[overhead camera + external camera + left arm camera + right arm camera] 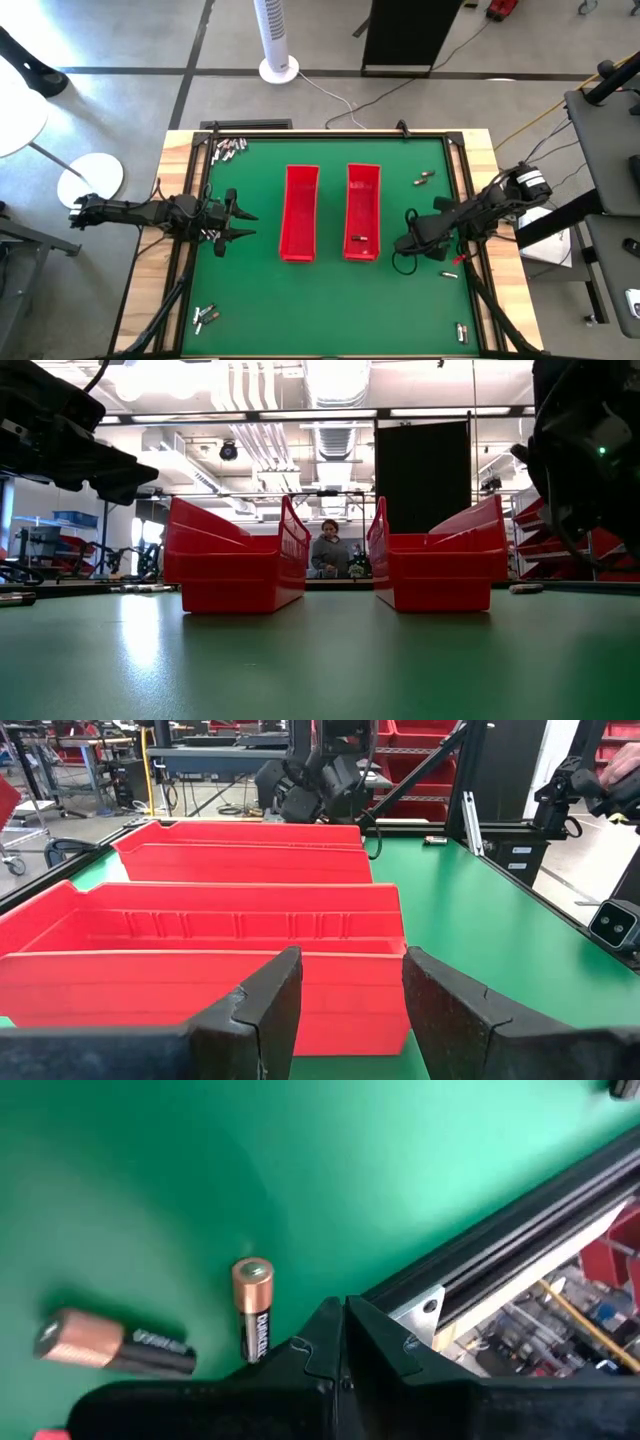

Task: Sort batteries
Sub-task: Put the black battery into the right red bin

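While the right gripper [340,1342] is pointing down at the green table [400,300] near its four o'clock edge, its fingers are pinched together and empty, with two batteries [252,1308] lying just beside its tip. The step in hand looks like a pickup: the fingers will need to spread and settle over one battery. At nine o'clock the left gripper [345,1010] is waiting with fingers spread and empty, facing the left tray [299,213]. One battery [357,239] is lying in the right tray [363,175]. More batteries are sitting at seven o'clock [204,316], five o'clock [461,331], two o'clock [424,179] and, farthest, eleven o'clock [228,149], so sorting is barely starting.
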